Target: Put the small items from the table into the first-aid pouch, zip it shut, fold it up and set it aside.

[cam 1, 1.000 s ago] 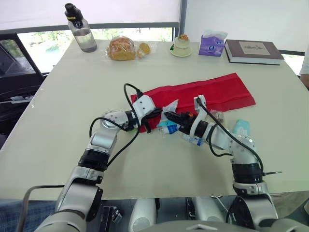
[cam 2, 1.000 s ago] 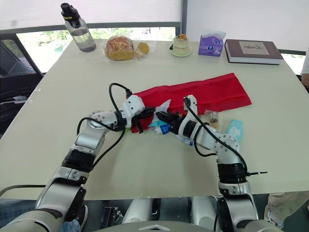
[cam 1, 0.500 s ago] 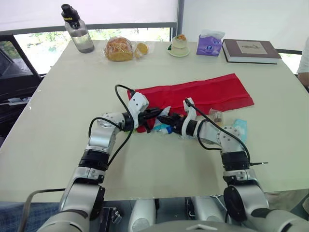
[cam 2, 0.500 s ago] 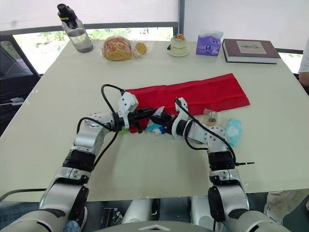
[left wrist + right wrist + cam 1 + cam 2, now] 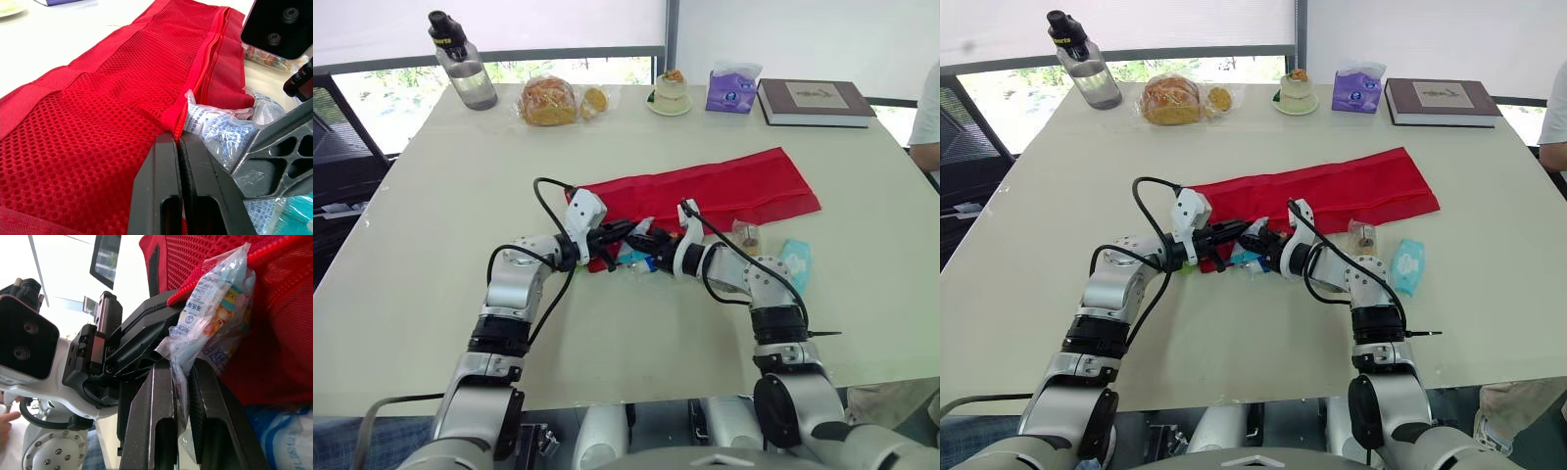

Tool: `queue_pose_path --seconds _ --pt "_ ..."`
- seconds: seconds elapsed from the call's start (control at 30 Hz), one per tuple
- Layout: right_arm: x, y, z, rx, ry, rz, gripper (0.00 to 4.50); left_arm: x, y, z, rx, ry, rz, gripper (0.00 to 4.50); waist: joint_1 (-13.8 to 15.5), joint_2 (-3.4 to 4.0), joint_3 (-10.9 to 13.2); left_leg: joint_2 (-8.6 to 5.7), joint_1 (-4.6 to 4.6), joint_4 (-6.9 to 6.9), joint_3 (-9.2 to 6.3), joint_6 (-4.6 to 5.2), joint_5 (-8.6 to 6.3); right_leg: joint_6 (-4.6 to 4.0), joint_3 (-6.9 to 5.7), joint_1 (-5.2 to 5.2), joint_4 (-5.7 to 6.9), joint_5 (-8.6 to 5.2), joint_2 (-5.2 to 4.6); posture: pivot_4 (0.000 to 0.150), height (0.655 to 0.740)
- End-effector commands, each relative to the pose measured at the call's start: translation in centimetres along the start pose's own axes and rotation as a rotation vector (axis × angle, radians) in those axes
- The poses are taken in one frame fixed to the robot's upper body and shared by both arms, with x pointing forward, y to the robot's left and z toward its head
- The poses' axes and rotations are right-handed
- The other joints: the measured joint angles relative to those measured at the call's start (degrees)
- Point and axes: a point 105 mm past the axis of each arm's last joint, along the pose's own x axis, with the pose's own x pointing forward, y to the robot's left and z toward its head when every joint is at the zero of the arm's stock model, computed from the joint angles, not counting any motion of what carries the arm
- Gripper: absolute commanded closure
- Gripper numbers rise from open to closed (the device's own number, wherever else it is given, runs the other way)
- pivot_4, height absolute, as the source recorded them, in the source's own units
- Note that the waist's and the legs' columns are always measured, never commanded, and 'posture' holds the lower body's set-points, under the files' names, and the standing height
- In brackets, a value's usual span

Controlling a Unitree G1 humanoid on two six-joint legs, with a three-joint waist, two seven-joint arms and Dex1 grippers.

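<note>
Two claws: tips just beside each other at the left end of the red first-aid pouch [image 5: 724, 186].
Left claw [image 5: 623, 232]: clamped tight on the red lip beside the zip, probably to lift that edge and hold the mesh pocket's mouth open.
Right claw [image 5: 640, 239]: closed on a clear crinkled packet [image 5: 215, 308], which is nosed against the mesh at that same mouth; likely mid-push into the pocket.
Pouch: unfolded and stretched long across the middle of the surface [image 5: 440, 215], zip undone at the gripped end.
Loose items: blue-and-white wrapped packets [image 5: 217, 122] heaped just beside the mouth, touching the pouch's edge. Small jar [image 5: 745, 235] and teal packet [image 5: 794, 262] lie farther right, near the right forearm.
Progress: partway through loading, judged from the items left outside; zipping and folding not yet begun.
Risk: packet film could snag on the mesh or the zip teeth if the lip sags.
Change from a second ago: right elbow tucked in, forearm drawn closer to the pouch, and the teal packet now clear of that arm. Whole view shifted as well, so the pouch and loose items are best taken as unmoved.
</note>
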Motion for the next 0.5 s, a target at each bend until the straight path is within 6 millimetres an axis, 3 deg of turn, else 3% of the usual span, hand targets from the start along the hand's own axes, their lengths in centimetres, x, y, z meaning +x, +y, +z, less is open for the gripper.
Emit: queue_pose_path --seconds 0.03,0.3,0.5 --pt "0.5 -1.3 -0.3 0.04 0.002 -0.073 4.5 0.4 -1.9 1.3 0.017 -0.062 -0.072 4.43 -0.03 0.0 -0.04 0.0 0.01 0.0 0.01 0.0 0.0 0.0 0.01 0.01 0.0 0.0 0.0 0.15 0.74" --pt "0.7 -1.4 -2.0 0.027 0.105 -0.088 4.5 0.3 -1.6 1.6 -0.045 -0.107 -0.008 4.43 0.08 0.0 -0.1 0.02 0.04 0.02 0.0 0.0 0.0 0.0 0.01 0.05 0.01 0.0 -0.04 0.15 0.74" --pt "1.3 -1.3 -3.0 0.018 0.156 -0.092 4.5 0.7 -2.8 1.4 -0.054 -0.108 -0.038 4.43 0.07 0.02 -0.15 -0.01 0.04 0.02 0.0 0.0 0.0 0.0 0.01 0.05 0.0 0.0 -0.05 0.15 0.74"
